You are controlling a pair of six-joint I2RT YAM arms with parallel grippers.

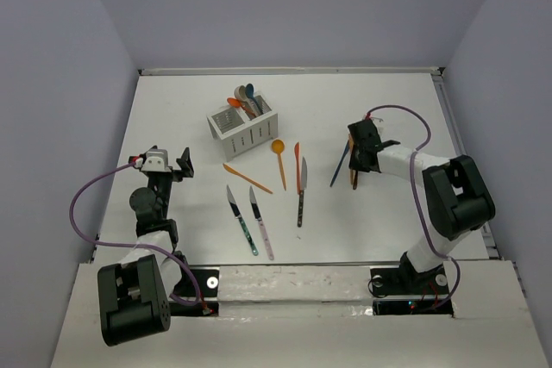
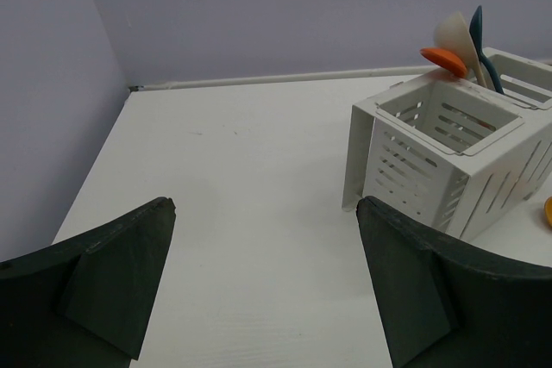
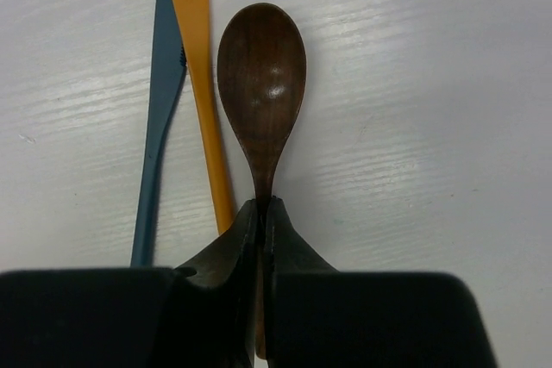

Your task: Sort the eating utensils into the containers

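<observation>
- White desk (image 1: 172, 109) carries the caddy (image 1: 250, 137), with spoons (image 1: 243, 96) already standing in its far compartment.
- Clamped narrow, right fingers (image 3: 243, 256) pinch the neck of the brown spoon (image 3: 261, 75) lying on the desk, probably to lift it over to those spoons.
- Idle, left fingers (image 2: 112, 273) gape wide and empty, facing the back wall.

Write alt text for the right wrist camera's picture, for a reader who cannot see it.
The right gripper is shut on the handle of a brown spoon, its bowl pointing away, against a white table. Beside the spoon lie an orange knife and, beyond that, a dark blue knife.
</observation>
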